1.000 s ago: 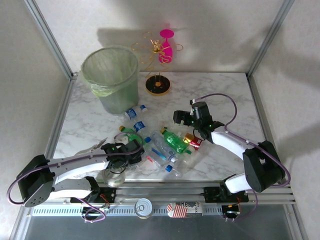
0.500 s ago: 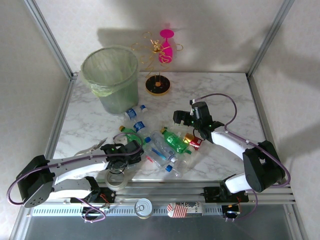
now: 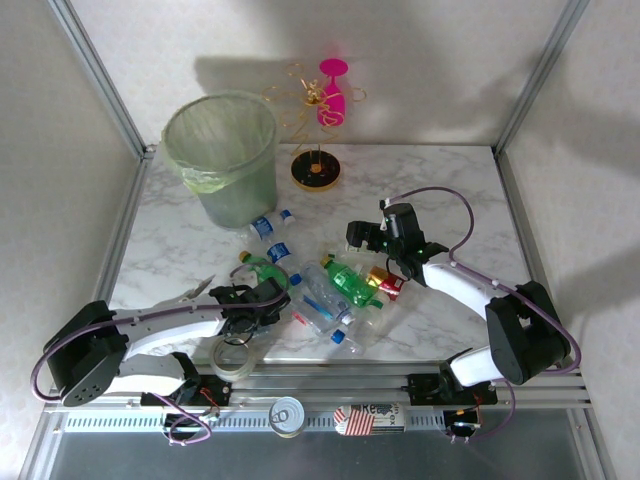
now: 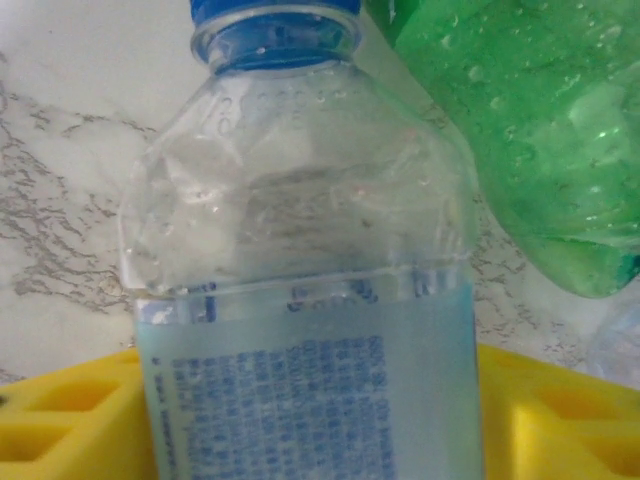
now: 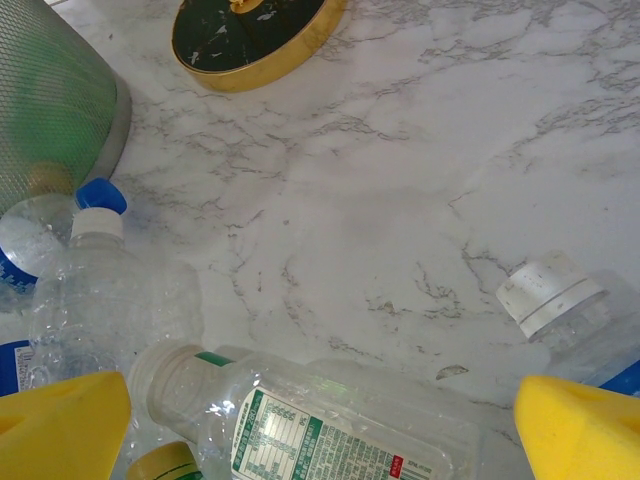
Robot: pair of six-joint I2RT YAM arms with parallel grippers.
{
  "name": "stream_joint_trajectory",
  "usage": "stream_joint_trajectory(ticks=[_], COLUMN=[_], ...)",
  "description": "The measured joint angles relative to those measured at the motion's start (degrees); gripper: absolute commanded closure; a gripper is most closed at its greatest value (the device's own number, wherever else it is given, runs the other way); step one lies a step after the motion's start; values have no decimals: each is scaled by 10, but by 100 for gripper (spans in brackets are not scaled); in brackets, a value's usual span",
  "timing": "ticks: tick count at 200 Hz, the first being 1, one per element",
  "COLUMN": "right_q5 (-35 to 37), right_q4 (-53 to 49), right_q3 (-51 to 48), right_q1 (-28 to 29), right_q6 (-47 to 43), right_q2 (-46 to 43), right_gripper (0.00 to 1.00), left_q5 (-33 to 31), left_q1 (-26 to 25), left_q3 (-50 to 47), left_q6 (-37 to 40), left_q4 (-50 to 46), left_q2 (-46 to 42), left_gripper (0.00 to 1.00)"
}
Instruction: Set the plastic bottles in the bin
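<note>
At the near edge of the table (image 3: 460,190), just beyond the tape roll (image 3: 232,358), a change is being recorded in the left gripper (image 3: 262,300). Its jaws, wide 1 second ago, are now being drawn in around 1 clear bottle (image 4: 300,250) with a blue cap. From the left wrist, the yellow pads (image 4: 70,420) are being seen against both sides of the labelled body, so a grasp is being judged as made or nearly made. For the task, this is being read as 1 bottle being readied for lifting.

1 green bottle (image 4: 530,130) is lying just beside the gripped one and is being flagged as liable to be dragged along.

Farther in, the remaining plastic bottles (image 3: 340,290) are being left heaped mid-table. The right gripper (image 3: 365,238) is being kept as before, jaws fully spread over a labelled bottle (image 5: 330,430) and grasping nothing.

Beyond, 2 bottles are lying at the foot of the bin (image 3: 222,160), which is standing at the far left corner. Open marble is being noted along the left side toward it. The frame post close on its left, and the gold-rimmed stand (image 3: 317,170) and pink goblet (image 3: 332,95) on its right, are being marked as limits.
</note>
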Motion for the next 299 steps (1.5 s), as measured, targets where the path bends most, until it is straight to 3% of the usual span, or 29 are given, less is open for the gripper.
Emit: stream_joint_trajectory(ticks=[33,86,112,145,192,234,299], right_q5=[0,0,0,0,-10,-60,-113], right_q4=[0,0,0,0,1,11,22], right_q3=[0,0,0,0,4,4,4], right_q1=[0,0,0,0,0,0,0], right_q6=[0,0,0,1,2,3,4], right_q2=[0,0,0,0,0,0,0], right_gripper=[1,1,1,1,1,1,1], left_q5=[-21,-94,-134,-139,-141,-113,-45], left_q1=[5,46,52,52,62,164,317], left_q3=[0,67,148,233,378,522,681], left_q6=[7,49,105,195,339,397,417], left_q4=[-1,-31,-12,60,151,165,128], left_q2=[-26,-76,-94,-94,-23,73,201], left_gripper=[55,55,58,62,61,60,61])
